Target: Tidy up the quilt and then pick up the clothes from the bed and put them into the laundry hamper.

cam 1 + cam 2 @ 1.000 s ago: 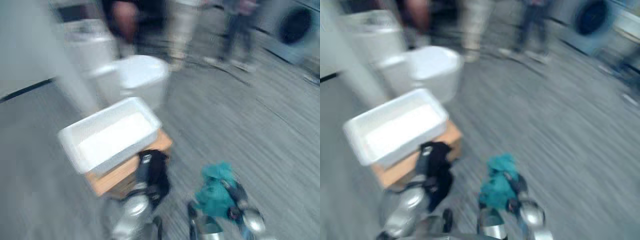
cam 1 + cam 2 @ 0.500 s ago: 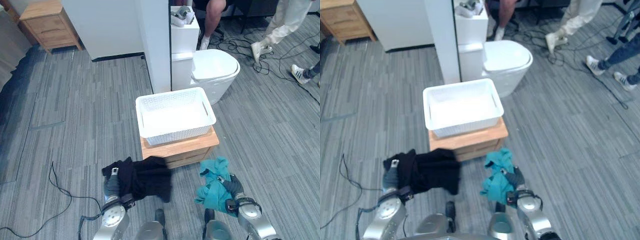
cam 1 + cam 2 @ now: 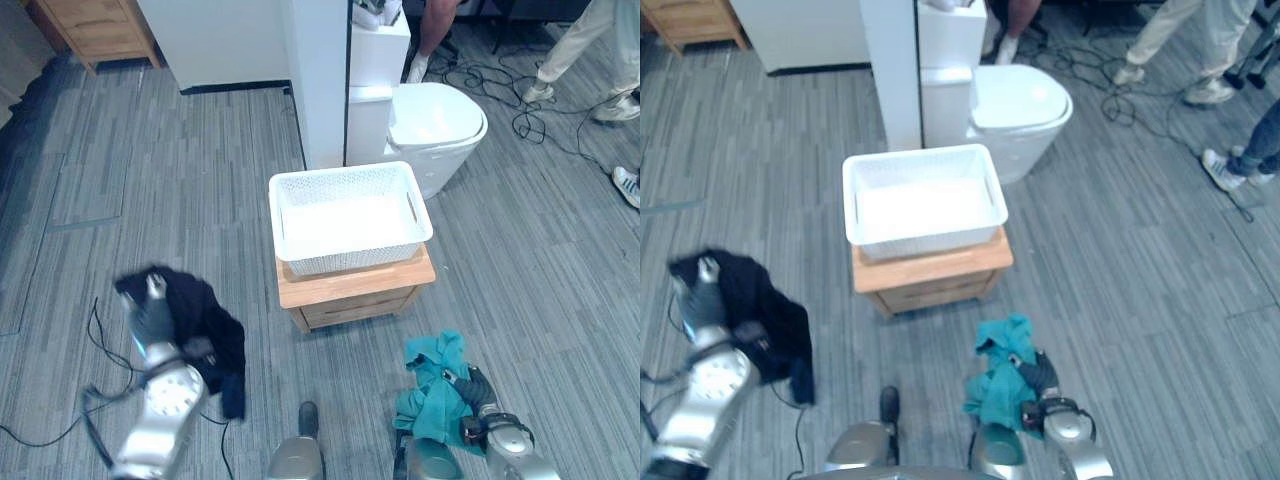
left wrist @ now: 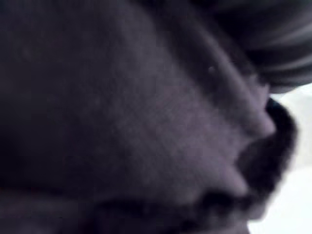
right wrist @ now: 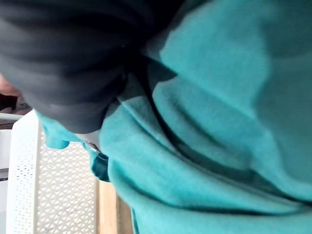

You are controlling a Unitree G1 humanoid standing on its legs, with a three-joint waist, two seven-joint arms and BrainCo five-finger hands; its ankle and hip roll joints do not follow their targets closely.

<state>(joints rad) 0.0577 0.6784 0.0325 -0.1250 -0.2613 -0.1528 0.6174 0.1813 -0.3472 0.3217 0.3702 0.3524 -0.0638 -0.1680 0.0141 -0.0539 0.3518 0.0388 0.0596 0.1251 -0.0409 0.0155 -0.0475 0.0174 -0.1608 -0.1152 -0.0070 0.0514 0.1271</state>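
Grey plank floor [image 3: 200, 200]; white hamper [image 3: 348, 216] on wooden stand [image 3: 355, 293]; no legible writing.

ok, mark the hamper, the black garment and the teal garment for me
hamper [image 3: 349, 173]: left eye view, on its far rim.
black garment [image 3: 210, 320]: left eye view, on the cloth hanging from the left hand.
teal garment [image 3: 997, 385]: right eye view, middle of the bunched cloth.

Left hand [image 3: 155, 318] with black garment [image 3: 205, 330] has swung outward to the robot's left, away from the white hamper [image 3: 346, 217] and wooden stand [image 3: 355, 291]
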